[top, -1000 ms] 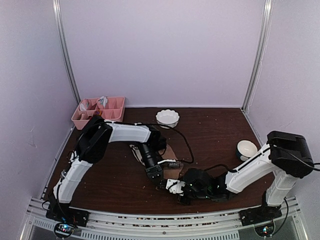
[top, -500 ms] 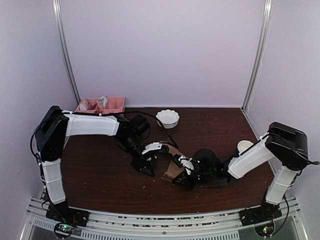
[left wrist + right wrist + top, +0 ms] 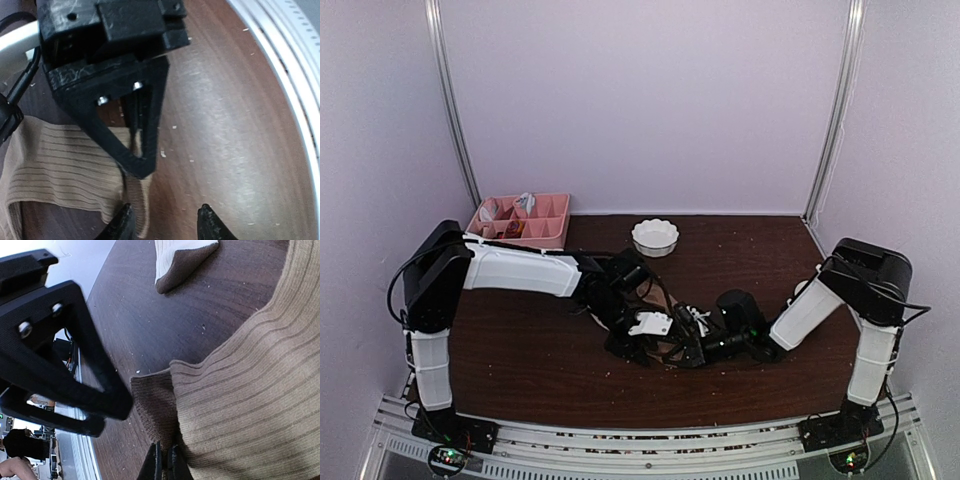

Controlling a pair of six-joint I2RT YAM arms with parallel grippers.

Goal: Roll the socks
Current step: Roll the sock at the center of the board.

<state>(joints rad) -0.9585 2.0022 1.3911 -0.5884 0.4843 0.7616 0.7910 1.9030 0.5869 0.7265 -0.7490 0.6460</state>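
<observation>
Right hand (image 3: 164, 460) is pinching the edge of the tan sock (image 3: 240, 390); left hand (image 3: 165, 226) is hovering alongside, half spread and empty. Crowded together, they are risking a collision that tugs it loose.

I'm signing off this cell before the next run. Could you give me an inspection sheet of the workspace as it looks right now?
Surface: dark wooden table, with pale specks scattered on it.
Job's things: tan sock, ribbed, lying flat and not rolled; cream sock, its brown toe end and part of its pale body showing, apart from the tan one.
Clutter: pink tray and white scalloped bowl at the far edge.
Grippers: left gripper open, at the tan sock's edge; right gripper shut on the tan sock's edge.
Cables: black cable beside the right gripper's body.
Surroundings: lilac walls; metal rail along the near edge.
</observation>
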